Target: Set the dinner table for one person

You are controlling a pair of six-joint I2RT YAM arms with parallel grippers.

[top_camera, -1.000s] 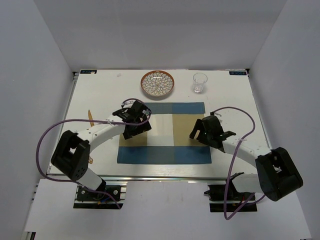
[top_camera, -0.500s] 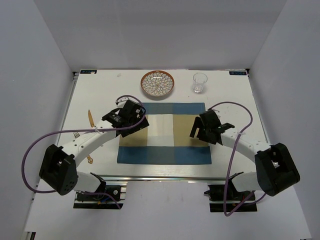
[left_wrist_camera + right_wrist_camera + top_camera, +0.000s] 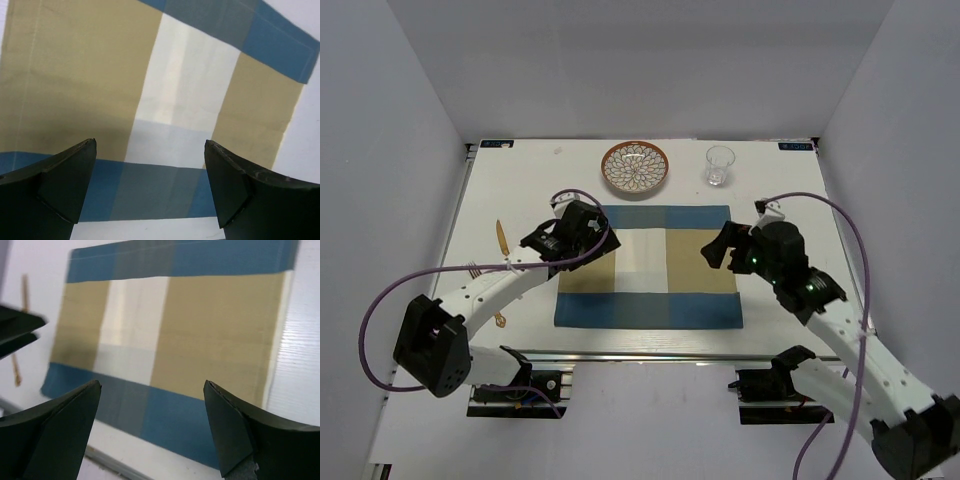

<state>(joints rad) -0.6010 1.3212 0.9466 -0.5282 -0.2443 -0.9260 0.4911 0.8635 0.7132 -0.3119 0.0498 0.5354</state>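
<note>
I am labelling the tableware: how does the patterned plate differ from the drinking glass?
The plate is wide, flat and opaque, with a brown rim and a petal pattern; the glass is narrow, upright and clear. The plate lies left of the glass. Both rest on the white dinner table, beyond the placemat.

Bare placemat middle open between left gripper and right gripper, plate and glass standing along far edge of the surface, gold cutlery lying at left, apart from placemat
</note>
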